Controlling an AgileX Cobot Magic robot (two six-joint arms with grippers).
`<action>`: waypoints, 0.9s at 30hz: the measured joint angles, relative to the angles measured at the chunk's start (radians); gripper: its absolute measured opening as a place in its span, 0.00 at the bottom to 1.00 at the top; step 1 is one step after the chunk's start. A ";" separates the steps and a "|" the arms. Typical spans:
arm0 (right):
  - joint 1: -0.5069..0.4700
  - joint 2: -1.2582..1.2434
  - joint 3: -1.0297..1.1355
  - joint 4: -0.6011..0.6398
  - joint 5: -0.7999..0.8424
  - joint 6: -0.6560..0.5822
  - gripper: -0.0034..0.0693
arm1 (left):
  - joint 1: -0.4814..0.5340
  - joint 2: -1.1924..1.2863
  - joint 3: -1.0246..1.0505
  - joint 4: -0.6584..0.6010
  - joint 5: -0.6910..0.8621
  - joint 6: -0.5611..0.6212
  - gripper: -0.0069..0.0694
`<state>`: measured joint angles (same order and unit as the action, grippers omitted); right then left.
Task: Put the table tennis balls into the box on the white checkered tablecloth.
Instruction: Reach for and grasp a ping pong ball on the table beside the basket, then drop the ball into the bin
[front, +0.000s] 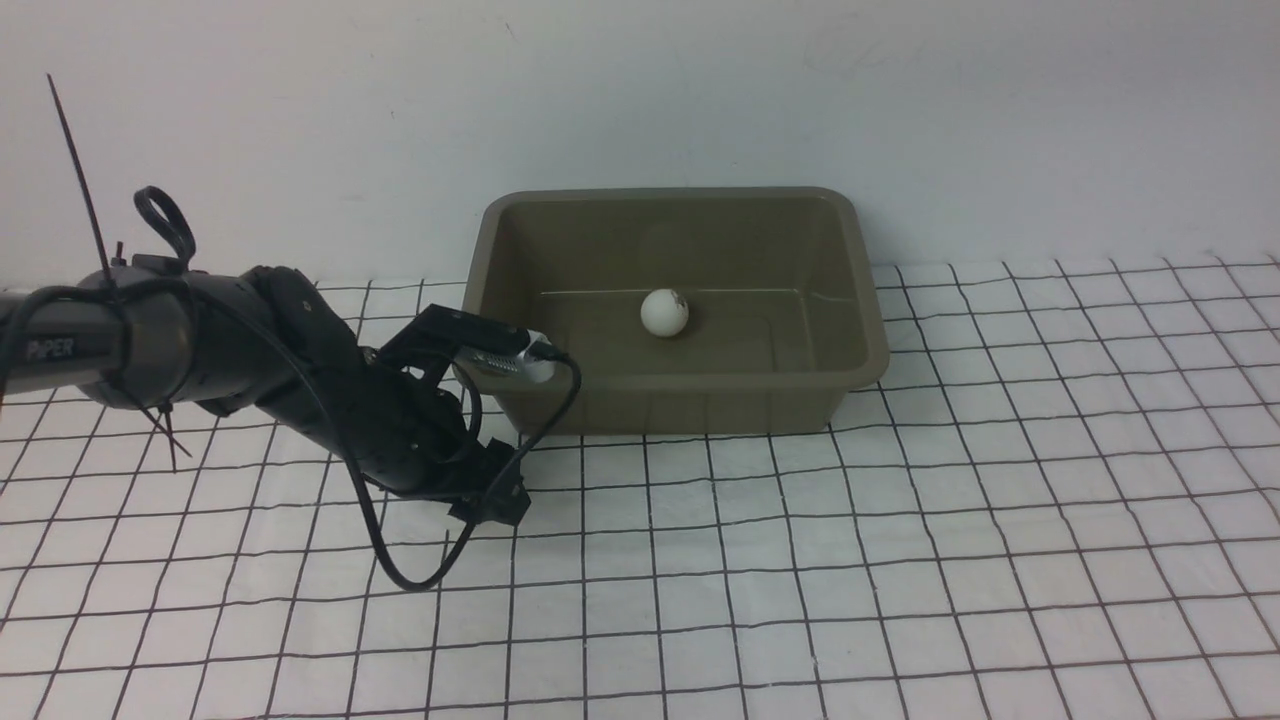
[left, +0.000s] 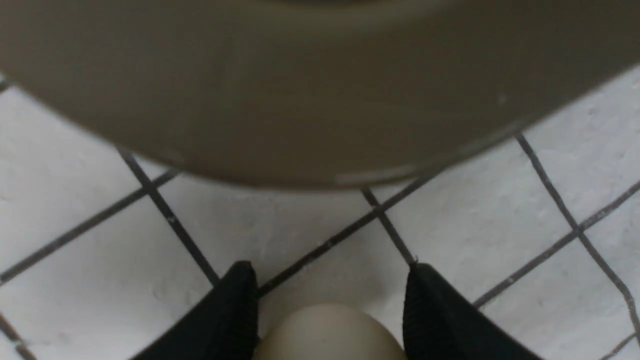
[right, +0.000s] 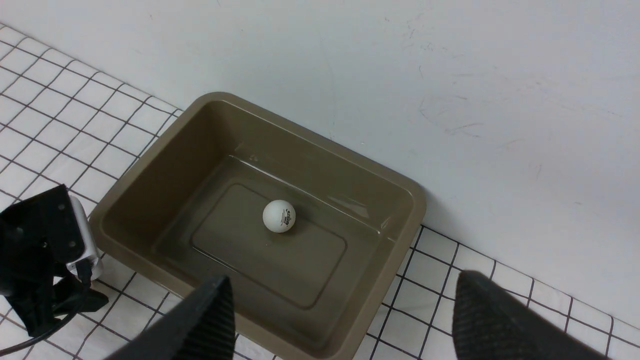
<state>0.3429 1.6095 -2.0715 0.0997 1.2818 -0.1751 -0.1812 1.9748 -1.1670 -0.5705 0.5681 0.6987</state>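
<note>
One small white printed ball lies in the olive-green plastic box. The left gripper pinches the other white ball outside it; the right gripper is open, empty.

Robotics lab: robot arm, checkered tablecloth, bare wall.

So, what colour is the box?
The box is plain olive green, best seen in the right wrist view.

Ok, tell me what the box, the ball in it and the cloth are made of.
Box: probably moulded plastic, olive, semi-gloss; rounded corners and faint glints on the floor. Ball: likely matte white plastic, with a printed logo. Cloth: seemingly woven fabric, matte; it wrinkles slightly.
</note>
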 joint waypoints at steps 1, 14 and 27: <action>0.000 0.000 0.001 0.000 0.000 0.000 0.78 | 0.000 0.000 -0.002 0.015 0.006 -0.015 0.53; 0.000 0.000 0.003 -0.003 -0.002 0.000 0.78 | 0.000 -0.083 0.000 0.200 0.142 -0.126 0.53; 0.000 0.000 0.003 -0.003 -0.003 0.000 0.78 | 0.000 -0.232 0.000 0.203 0.335 -0.130 0.53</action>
<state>0.3429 1.6095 -2.0689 0.0968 1.2788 -0.1751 -0.1812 1.7423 -1.1670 -0.3674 0.9029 0.5689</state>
